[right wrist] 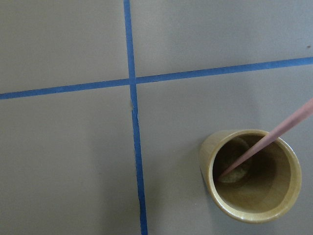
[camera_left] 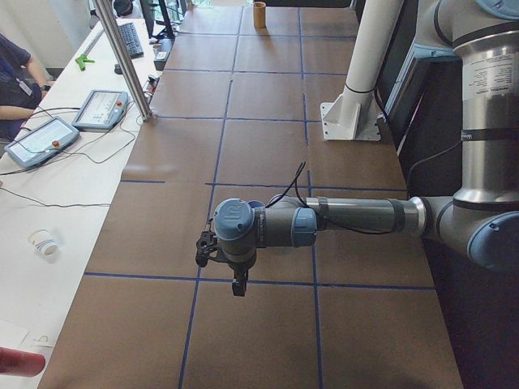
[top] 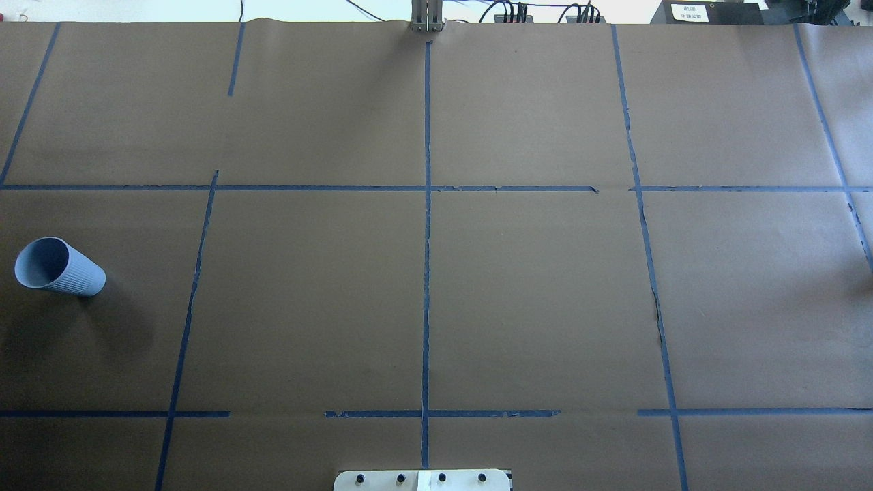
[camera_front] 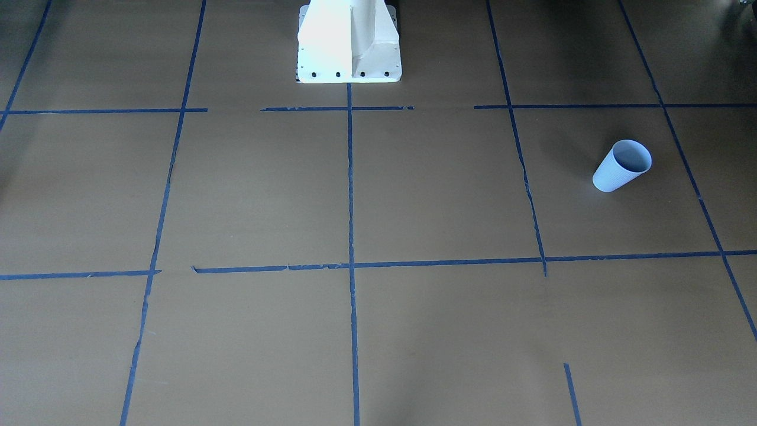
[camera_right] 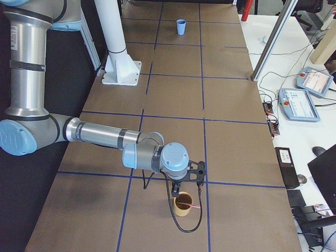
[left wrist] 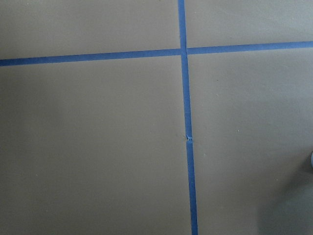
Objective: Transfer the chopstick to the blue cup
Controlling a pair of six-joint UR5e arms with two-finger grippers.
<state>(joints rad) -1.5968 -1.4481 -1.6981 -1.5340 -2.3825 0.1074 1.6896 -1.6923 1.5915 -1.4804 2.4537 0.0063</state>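
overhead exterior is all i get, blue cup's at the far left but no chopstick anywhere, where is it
observer: The chopstick leans inside a tan cup that stands off your frame to the right.
operator: any gripper near it
observer: The right gripper hangs directly over that cup in the exterior right view. I cannot tell whether it is open or shut.

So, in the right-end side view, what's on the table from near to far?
Round tan wooden cup holding the thin pinkish chopstick, white metal pedestal base, small light-blue ribbed cup.
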